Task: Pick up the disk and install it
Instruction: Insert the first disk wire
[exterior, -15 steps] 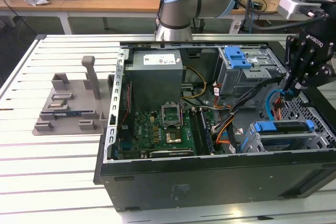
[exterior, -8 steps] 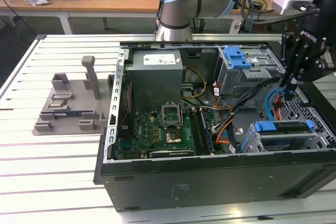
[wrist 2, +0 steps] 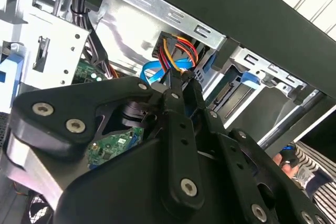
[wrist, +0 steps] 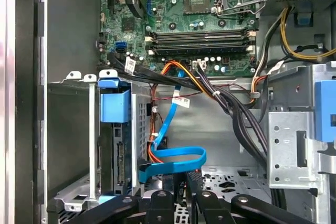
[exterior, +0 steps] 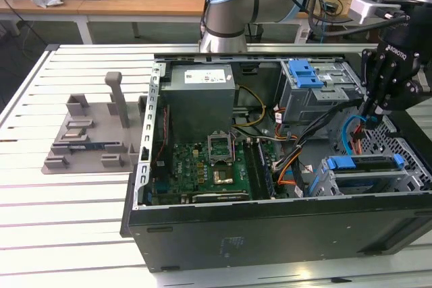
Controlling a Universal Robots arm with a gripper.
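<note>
The disk point(exterior: 361, 164) sits in the drive cage point(exterior: 335, 181) inside the computer case point(exterior: 236, 234), so installing looks nearly done. The gripper point(exterior: 370, 114) hangs inside the case beside that cage, pressed together among the cables point(wrist: 176, 156). Any further move there calls for careful clearance.

Bright, even light fills the exterior view, bleaching the white slatted table point(exterior: 67, 220) at the frame's lower left, while the open computer case point(exterior: 270, 234) holds soft shadow inside and, in the second wrist view, glare shines off the metal cage point(wrist 2: 131, 32).
</note>
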